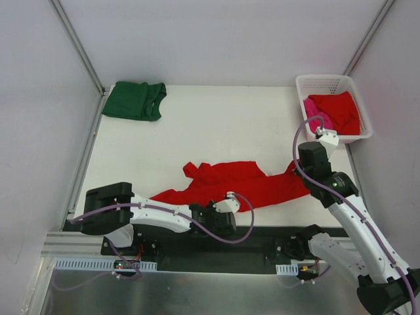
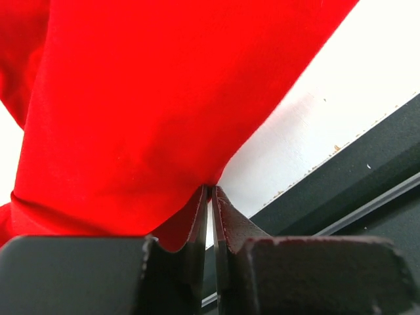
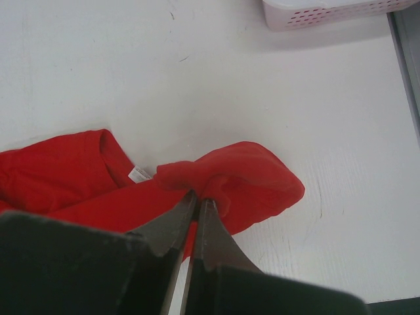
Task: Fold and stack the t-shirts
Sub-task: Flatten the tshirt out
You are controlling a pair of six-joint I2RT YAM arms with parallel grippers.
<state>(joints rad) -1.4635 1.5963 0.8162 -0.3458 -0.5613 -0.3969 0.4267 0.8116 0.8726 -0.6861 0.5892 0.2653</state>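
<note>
1. Your left arm (image 1: pixel 161 216) and right arm (image 1: pixel 361 226) wear glossy white shells between chunky black joints.
2. A thin lilac cable (image 1: pixel 251 222) loops along each arm.
3. Your left gripper (image 2: pixel 210 193) has dark, tapered fingers (image 2: pixel 197 220) with rough brownish edges; your right gripper (image 3: pixel 195 200) matches.
4. A small white block (image 1: pixel 327 137) caps your right wrist.

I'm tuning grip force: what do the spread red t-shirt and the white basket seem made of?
The red t-shirt looks like soft, matte knit cloth, perhaps cotton jersey: it drapes, wrinkles and bunches. The basket looks like stiff, slightly glossy moulded white plastic: regular lattice holes under a smooth rim.
</note>
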